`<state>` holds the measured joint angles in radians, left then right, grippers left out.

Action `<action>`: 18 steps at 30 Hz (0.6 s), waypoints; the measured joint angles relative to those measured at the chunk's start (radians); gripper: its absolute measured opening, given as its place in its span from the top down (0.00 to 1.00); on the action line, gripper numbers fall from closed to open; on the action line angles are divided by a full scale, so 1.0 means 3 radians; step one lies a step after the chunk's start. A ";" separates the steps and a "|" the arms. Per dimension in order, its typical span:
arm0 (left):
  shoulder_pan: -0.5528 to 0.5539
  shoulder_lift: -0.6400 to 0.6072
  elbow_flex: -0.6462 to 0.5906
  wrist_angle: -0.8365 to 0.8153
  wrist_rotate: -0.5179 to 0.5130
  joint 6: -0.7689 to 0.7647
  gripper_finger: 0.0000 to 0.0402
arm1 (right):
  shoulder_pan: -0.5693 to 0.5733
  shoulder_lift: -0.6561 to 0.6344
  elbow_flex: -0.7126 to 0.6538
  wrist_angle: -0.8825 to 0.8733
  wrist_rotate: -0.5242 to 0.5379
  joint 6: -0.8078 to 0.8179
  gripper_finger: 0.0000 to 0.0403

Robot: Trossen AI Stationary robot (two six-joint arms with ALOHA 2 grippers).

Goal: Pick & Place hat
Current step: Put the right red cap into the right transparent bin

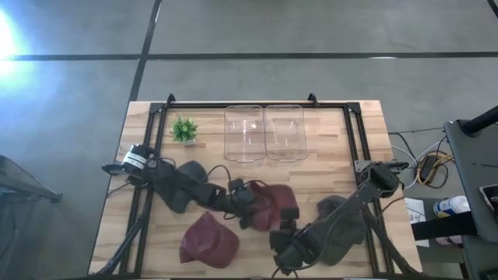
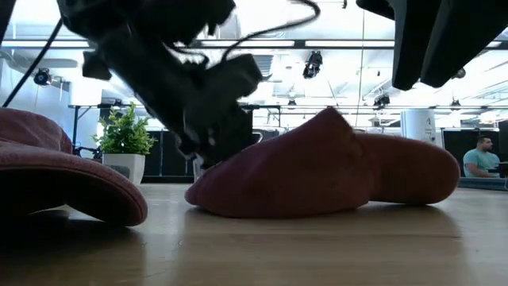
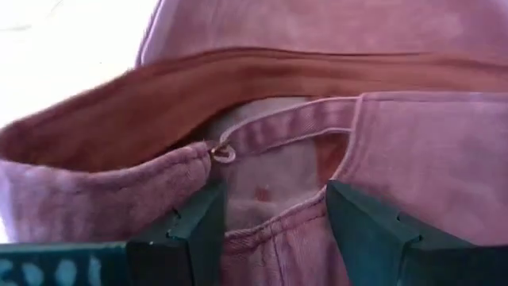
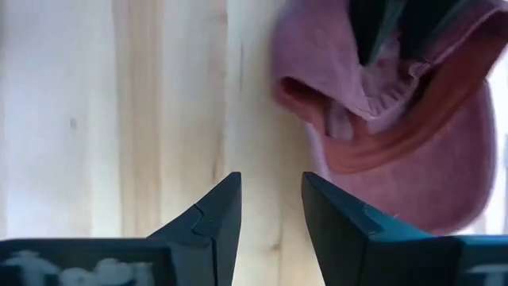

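Our left gripper [image 1: 247,196] is right at the middle hat [image 1: 274,204]; its jaws stand wide around the hat's back edge, cloth lying between the fingers [image 3: 186,234]. Our right gripper [image 1: 284,237] hovers just beside the hat, jaws part-open, holding nothing.

A small green potted plant [image 1: 184,129] sits at the far left of the wooden table [image 1: 327,175], and two clear plastic bins [image 1: 264,133] stand side by side at the far edge, right of the plant. Off the table's right side, cables [image 1: 426,166] trail on the floor. Beyond the table, a seated person [image 2: 480,158] shows at far right.
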<state>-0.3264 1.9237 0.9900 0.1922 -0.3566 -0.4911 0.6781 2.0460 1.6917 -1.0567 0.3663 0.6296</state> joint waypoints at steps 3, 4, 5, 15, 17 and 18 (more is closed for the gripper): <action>0.0037 0.0097 0.0033 0.0031 -0.0036 0.0002 0.48 | -0.0001 0.0000 -0.0019 0.0065 -0.0001 0.0014 0.68; 0.0037 0.0123 0.0047 0.0040 -0.0052 0.0001 0.48 | -0.0004 0.0001 -0.0024 0.0083 -0.0001 0.0033 0.68; 0.0037 0.0141 0.0063 0.0059 -0.0122 0.0001 0.48 | -0.0005 0.0001 -0.0025 0.0090 -0.0001 0.0056 0.68; -0.0119 0.0069 0.0251 -0.0118 -0.0651 0.0151 0.48 | 0.0019 0.0001 0.0006 0.0205 0.0053 -0.0325 0.68; -0.0196 -0.0012 0.0296 -0.0252 -0.0633 0.0154 0.48 | 0.0040 0.0000 0.0014 0.0198 0.0119 -0.0531 0.67; -0.0239 -0.0063 0.0305 -0.0322 -0.0630 0.0153 0.48 | 0.0052 -0.0001 0.0024 0.0193 0.0152 -0.0631 0.67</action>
<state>-0.3981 1.9047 1.0816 0.0956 -0.5455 -0.4453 0.6938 2.0458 1.6989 -0.9986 0.4118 0.4403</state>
